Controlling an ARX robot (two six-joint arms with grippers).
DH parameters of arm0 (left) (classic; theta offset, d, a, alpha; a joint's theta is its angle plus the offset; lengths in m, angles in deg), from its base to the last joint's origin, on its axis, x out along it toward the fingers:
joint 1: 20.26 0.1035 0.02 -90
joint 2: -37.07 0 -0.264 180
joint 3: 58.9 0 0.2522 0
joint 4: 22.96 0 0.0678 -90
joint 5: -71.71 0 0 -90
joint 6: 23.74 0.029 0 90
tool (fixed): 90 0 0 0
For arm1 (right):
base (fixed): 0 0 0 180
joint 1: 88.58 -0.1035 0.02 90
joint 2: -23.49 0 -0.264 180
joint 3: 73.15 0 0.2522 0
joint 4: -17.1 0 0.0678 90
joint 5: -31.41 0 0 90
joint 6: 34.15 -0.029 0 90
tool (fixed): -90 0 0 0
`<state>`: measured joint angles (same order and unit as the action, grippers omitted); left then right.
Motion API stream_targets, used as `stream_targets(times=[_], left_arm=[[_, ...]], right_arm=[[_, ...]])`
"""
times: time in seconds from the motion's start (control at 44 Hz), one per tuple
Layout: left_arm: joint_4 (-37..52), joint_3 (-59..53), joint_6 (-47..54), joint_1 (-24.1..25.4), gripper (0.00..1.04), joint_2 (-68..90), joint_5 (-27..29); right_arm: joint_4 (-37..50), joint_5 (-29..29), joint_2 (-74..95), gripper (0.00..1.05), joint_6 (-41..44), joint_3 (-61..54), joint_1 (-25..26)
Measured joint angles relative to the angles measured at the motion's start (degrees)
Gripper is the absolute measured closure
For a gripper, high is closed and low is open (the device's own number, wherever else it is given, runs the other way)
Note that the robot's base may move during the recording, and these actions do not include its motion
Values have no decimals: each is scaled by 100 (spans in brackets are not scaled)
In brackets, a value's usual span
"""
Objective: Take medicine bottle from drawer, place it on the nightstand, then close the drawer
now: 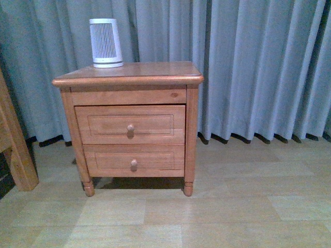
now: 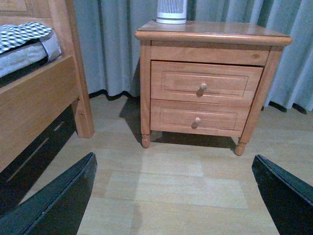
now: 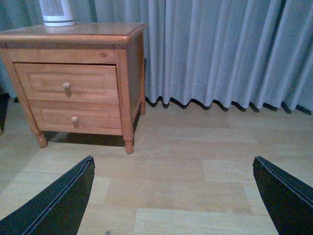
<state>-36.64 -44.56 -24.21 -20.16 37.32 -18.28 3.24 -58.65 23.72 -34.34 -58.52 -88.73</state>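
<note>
The orange-brown nightstand (image 1: pixel 150 72) stands against the curtain, and both of its drawers are pushed in. The drawer (image 1: pixel 103 124) is the taller upper one, shut, with a round knob (image 1: pixel 130 127). The medicine bottle is hidden. In the left wrist view, my left gripper (image 2: pixel 173 161) is open over bare floor, well short of the nightstand (image 2: pixel 210 32) and its drawer (image 2: pixel 176 81). My right gripper (image 3: pixel 172 161) is also open and empty above the floor, with the nightstand (image 3: pixel 88 32) and drawer (image 3: pixel 44 83) farther off to one side. Neither arm shows in the front view.
A white ribbed appliance (image 1: pixel 106 43) stands on the back left of the nightstand top. The shallower lower drawer (image 1: pixel 108 161) is shut. A wooden bed frame (image 1: pixel 15 150) (image 2: pixel 39 98) stands left of the nightstand. Grey curtains (image 1: pixel 248 67) hang behind, over pale wood flooring (image 1: pixel 207 212).
</note>
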Motion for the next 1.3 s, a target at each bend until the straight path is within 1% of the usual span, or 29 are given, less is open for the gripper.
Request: stream_targets(times=[0.818, 0.864, 0.886, 0.955, 1.0, 1.045, 1.136, 1.227, 1.295], left_arm=[[0, 0, -2, 0, 6, 2, -4], [-721, 286, -125, 160, 6, 358, -562], [-1239, 584, -184, 236, 6, 826, -857], [-1690, 1012, -269, 317, 6, 1659, -1224], [-1606, 1331, -286, 328, 6, 2330, -1276], [-1322, 1661, -295, 328, 6, 2916, -1353], [-540, 2396, -302, 271, 6, 4033, -1344], [400, 3246, -251, 103, 6, 5410, -1119], [809, 3567, -208, -2, 6, 6015, -1023]], right_arm=[[0, 2, 0, 7, 0, 0, 2], [0, 4, 0, 7, 0, 0, 0], [0, 2, 0, 7, 0, 0, 2], [0, -2, 0, 7, 0, 0, 0], [0, 7, 0, 7, 0, 0, 2], [0, 2, 0, 7, 0, 0, 2], [0, 2, 0, 7, 0, 0, 2], [0, 2, 0, 7, 0, 0, 2], [0, 2, 0, 7, 0, 0, 2]])
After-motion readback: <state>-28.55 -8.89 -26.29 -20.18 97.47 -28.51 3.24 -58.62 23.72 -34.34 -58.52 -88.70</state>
